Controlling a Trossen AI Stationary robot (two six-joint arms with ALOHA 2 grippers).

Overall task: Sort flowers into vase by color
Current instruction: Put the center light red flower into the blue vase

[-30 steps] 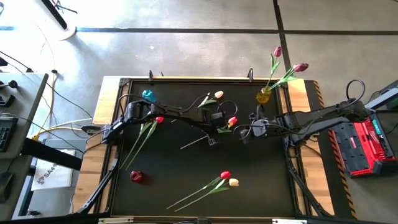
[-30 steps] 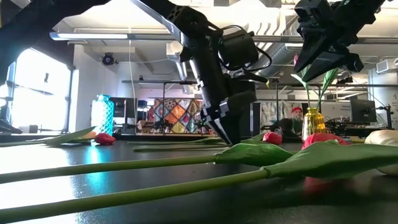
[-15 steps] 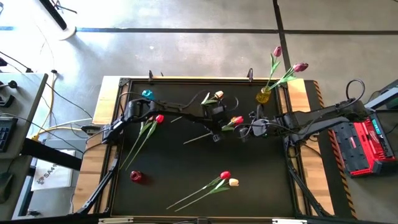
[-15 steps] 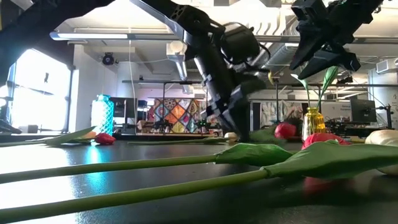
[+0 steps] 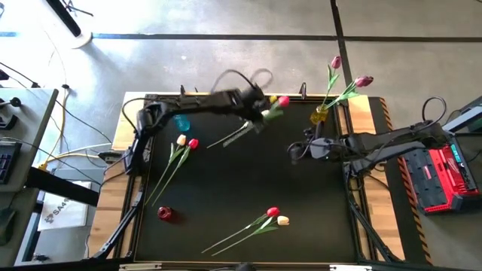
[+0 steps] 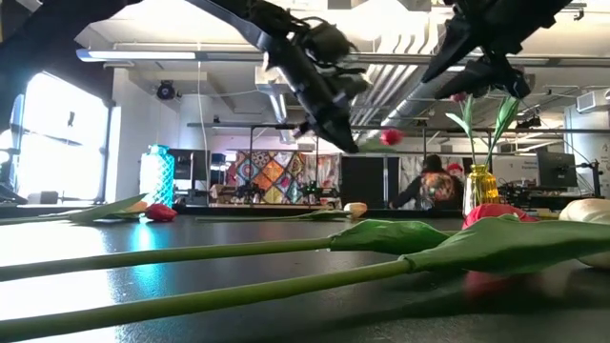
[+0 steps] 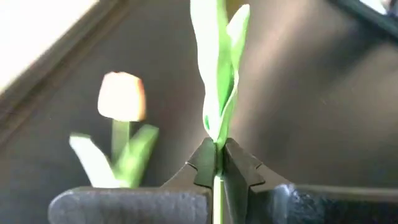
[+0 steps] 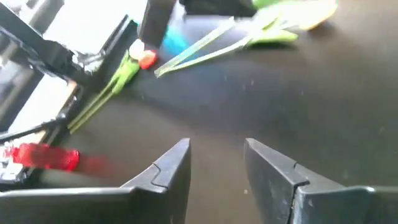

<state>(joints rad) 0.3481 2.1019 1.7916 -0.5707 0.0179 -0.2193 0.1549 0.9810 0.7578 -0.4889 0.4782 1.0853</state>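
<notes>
My left gripper is shut on a red tulip, whose head is near the table's far edge, left of the yellow vase. That vase holds pink tulips. A cream tulip lies on the table below the held flower. My right gripper hangs open above the table right of centre, nothing between its fingers. A cream and a red tulip lie at the left. Another red and cream pair lies near the front edge. My left gripper pinches the red tulip's green stem between its two fingertips, just below where the leaves branch off. The fingers slant downward, coming from the table's left. The tulip is lifted clear of the table, with the head toward the yellow vase and the stem end trailing lower toward the near left.
A blue vase stands at the far left, under my left arm, and a red vase at the near left. A red device sits off the table's right edge. A person shows in the room behind.
My left gripper has risen from the table's middle and swung toward the far edge, taking the red tulip with it. The tulip, which lay on the table, now hangs clear above it, its head nearer the yellow vase.
</notes>
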